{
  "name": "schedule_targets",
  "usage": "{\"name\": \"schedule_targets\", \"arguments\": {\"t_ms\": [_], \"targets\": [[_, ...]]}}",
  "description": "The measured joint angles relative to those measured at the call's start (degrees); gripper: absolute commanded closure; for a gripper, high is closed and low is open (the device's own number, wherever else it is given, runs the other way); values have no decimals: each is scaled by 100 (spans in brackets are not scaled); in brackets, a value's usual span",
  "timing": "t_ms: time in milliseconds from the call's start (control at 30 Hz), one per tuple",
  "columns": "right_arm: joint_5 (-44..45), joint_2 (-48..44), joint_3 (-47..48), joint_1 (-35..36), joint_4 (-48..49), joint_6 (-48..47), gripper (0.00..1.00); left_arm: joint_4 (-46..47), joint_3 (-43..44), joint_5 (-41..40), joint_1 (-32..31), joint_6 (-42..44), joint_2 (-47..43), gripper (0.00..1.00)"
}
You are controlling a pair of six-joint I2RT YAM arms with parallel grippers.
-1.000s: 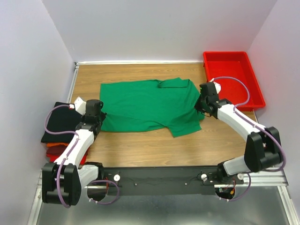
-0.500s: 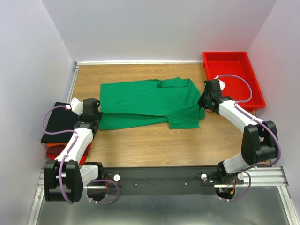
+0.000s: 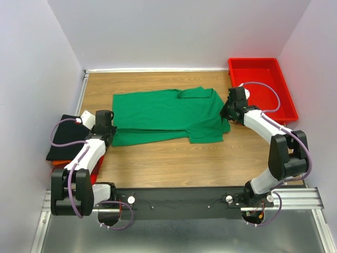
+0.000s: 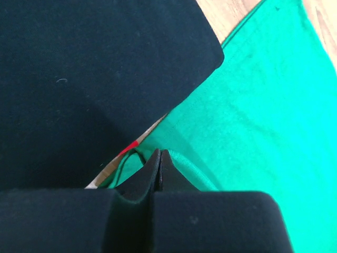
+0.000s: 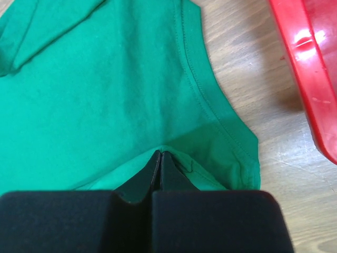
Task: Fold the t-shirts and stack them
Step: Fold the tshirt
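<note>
Robotics lab cell, white walls [image 3: 184, 31], wooden table [image 3: 158, 163]

Top camera looks down; close wrist cameras share green t-shirt [image 3: 163, 113].

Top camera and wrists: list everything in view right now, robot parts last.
green shirt: one, bright green, spread mid-table, near edge folded over.
black shirt: one, black, folded, at the table's left edge, top of a pile.
orange shirt: one, orange, only a sliver showing under the black one.
red shirt: one, red, only a sliver showing in the same pile.
tray: one, red, far right corner, nothing visible inside.
table: one, wood brown, under everything.
left gripper: one, black, shut on the green shirt's left edge.
right gripper: one, black, shut on the green shirt's right edge, beside the tray.
</note>
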Motion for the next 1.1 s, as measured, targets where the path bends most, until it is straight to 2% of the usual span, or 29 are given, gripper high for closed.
{"name": "schedule_targets", "arguments": {"t_ms": [200, 333, 367, 433, 467, 533, 567, 600, 633, 833, 1033, 1100], "targets": [[-37, 109, 0, -31, 72, 2, 97, 24, 212, -2, 0, -48, 166, 100], [-83, 175, 0, -76, 111, 4, 91, 63, 365, 2, 122, -52, 339, 100], [-98, 199, 0, -85, 131, 4, 85, 63, 404, 7, 146, -50, 391, 98], [-136, 245, 0, -94, 177, 9, 77, 72, 461, 39, 173, -39, 476, 81], [-146, 275, 0, -101, 208, -2, 66, 79, 514, 79, 195, -22, 538, 63], [-164, 310, 0, -114, 236, -24, 52, 96, 586, 138, 236, 39, 612, 50], [-186, 332, 0, -114, 245, -55, 39, 120, 623, 192, 278, 81, 632, 44], [-205, 341, 0, -116, 245, -59, 33, 133, 660, 256, 317, 131, 640, 31], [-225, 341, 0, -114, 245, -90, 27, 138, 680, 286, 339, 146, 640, 24], [-330, 151, -96, -116, 323, -197, 26, 179, 713, 487, 376, 343, 258, 23], [-514, -990, -1102, -114, 433, -208, 37, 214, 411, 693, 376, 374, -619, 26], [-579, -1379, -1550, -114, 426, -190, 37, 232, 238, 802, 376, 374, -737, 26]]}}
